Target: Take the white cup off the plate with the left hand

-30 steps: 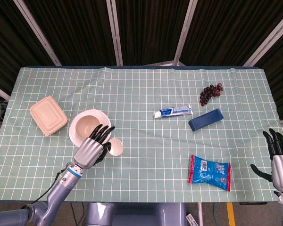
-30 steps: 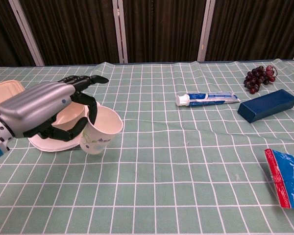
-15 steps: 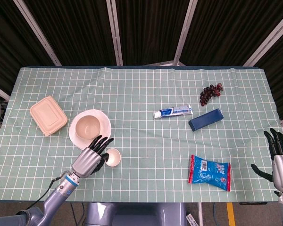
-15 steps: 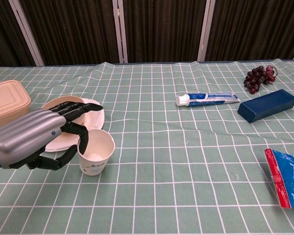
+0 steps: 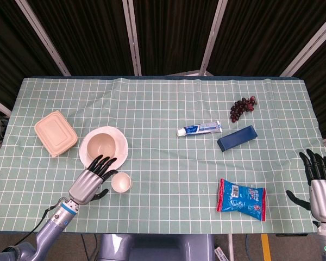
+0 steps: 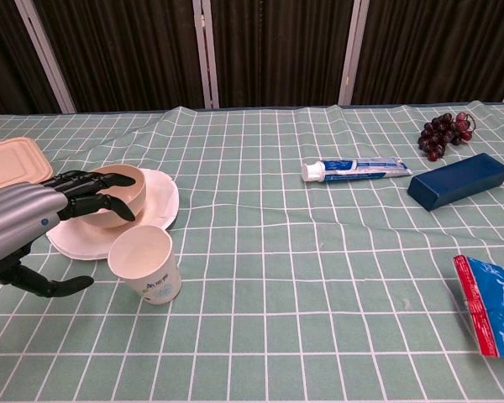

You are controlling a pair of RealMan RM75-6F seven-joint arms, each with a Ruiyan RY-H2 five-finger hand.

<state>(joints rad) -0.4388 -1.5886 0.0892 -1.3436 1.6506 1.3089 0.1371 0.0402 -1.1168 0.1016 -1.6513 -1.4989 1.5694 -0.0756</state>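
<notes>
The white cup (image 5: 121,182) (image 6: 146,264) stands upright on the checked cloth, just in front of the white plate (image 5: 118,155) (image 6: 161,201). A beige bowl (image 5: 102,147) (image 6: 116,193) sits on that plate. My left hand (image 5: 88,182) (image 6: 34,225) is just to the left of the cup, fingers spread, holding nothing and apart from the cup. My right hand (image 5: 320,184) hovers open at the table's right front corner, seen only in the head view.
A beige lidded box (image 5: 55,132) (image 6: 13,164) lies left of the plate. Toothpaste tube (image 5: 199,129) (image 6: 355,170), blue box (image 5: 237,137) (image 6: 458,180) and grapes (image 5: 242,107) (image 6: 441,132) lie at the right rear. A red-and-blue snack bag (image 5: 240,198) (image 6: 491,316) lies at the right front.
My left hand carried the cup from beside the plate toward the front, set it down on the cloth, let go and drew back to the left. The right hand barely moved.
</notes>
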